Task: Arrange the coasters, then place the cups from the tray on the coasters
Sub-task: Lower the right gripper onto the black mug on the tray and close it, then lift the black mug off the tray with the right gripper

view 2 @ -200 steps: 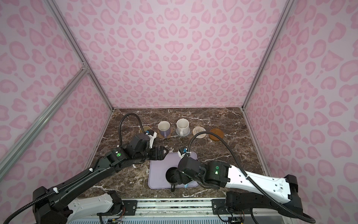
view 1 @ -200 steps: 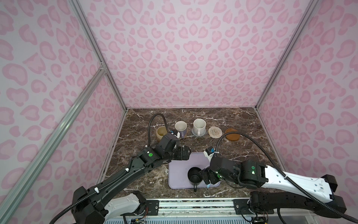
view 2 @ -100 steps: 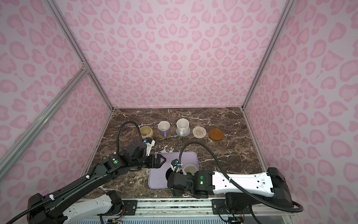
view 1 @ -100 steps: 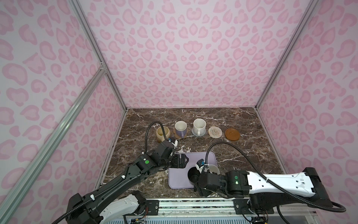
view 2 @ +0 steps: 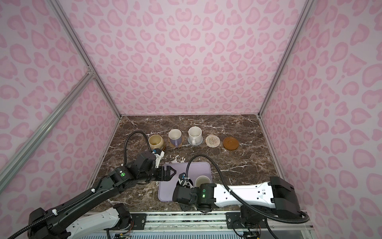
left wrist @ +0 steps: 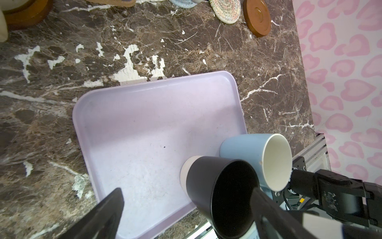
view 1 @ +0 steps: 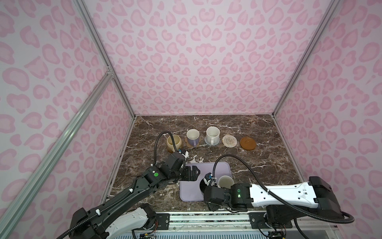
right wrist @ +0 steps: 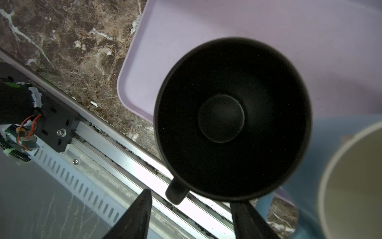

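Pink blotch-patterned walls closed in the brown, white-veined marble desk point(view 1: 258, 165). Over the last second the right arm had swung from an outstretched reach to lie low along the bottom of both top views. That brought the right gripper point(right wrist: 191, 198) in at the black mug point(right wrist: 231, 120). Its jaws had narrowed but stood apart, one on either side of the small looped handle, not touching it. The left gripper point(view 1: 196, 173) had drawn back slightly to the upper left corner of the tray point(view 1: 219, 167), jaws wide and empty as before.

By the look of it, the pick of the fourth mug was about to be made. Matt black with a pale foot, flaring to a wide rim, it stood low on the smooth lavender tray, just beside the glossy light blue mug point(view 1: 226, 181). In the row above, three mugs already sat on coasters. The beige woven coaster point(view 1: 229, 141) and the rimmed brown disc point(view 1: 247, 143) to their right lay bare.
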Motion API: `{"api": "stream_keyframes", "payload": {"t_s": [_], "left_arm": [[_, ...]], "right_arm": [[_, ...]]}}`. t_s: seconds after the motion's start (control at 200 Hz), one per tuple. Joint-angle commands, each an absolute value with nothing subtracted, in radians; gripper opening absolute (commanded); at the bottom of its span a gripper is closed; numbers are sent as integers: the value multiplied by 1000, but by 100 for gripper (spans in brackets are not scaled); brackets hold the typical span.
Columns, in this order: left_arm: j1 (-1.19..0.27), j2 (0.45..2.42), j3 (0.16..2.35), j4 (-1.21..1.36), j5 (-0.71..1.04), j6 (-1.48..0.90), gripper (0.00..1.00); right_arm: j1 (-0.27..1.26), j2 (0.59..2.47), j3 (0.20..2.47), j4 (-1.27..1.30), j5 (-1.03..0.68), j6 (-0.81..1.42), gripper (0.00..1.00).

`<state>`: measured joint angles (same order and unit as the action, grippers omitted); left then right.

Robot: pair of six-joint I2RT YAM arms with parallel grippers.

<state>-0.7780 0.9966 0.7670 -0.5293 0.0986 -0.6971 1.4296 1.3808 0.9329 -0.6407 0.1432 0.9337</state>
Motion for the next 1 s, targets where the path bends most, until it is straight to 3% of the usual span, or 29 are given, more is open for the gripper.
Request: {"api": "stream_keyframes", "payload": {"t_s": [0.0, 0.445, 0.995], "left_arm": [[-776, 994, 759, -529, 82, -705, 97], [-753, 943, 702, -513, 54, -736, 97], [-747, 929, 676, -512, 44, -739, 97]], "right_arm": [[1423, 1413, 949, -666, 196, 961, 59], [1340, 1472, 946, -603, 210, 903, 43], [1339, 1594, 1036, -677, 293, 878, 36]]}}
